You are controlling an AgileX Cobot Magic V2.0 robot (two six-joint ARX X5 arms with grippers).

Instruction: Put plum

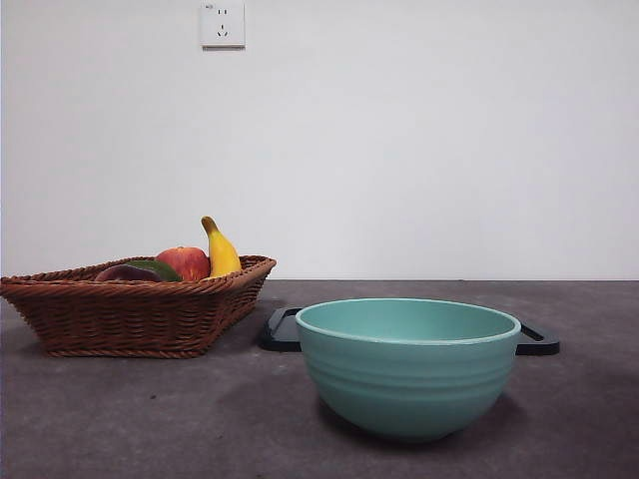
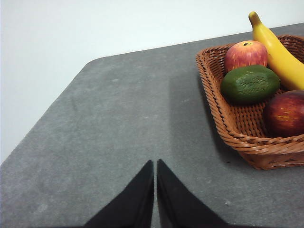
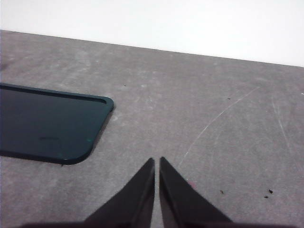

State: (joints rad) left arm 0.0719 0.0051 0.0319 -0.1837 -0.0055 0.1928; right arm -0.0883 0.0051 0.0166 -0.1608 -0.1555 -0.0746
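White wall backs a grey tabletop (image 1: 120, 419); a wicker basket (image 1: 130, 314) holds the plum (image 1: 125, 272), with a teal bowl (image 1: 407, 364) before a dark tray (image 1: 281, 329). Left gripper (image 2: 155, 164), jaws pressed together, hangs beside that basket; plum (image 2: 286, 113) lies near an apple (image 2: 245, 54), green fruit (image 2: 250, 83), banana (image 2: 280, 54). Right gripper (image 3: 157, 160), jaws likewise clenched, empty, hangs near the tray (image 3: 47, 123).

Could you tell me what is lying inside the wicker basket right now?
The wicker basket holds the plum, a red-and-yellow apple, a plump dark green fruit and a banana. Its right side lies out of frame in the left wrist view.
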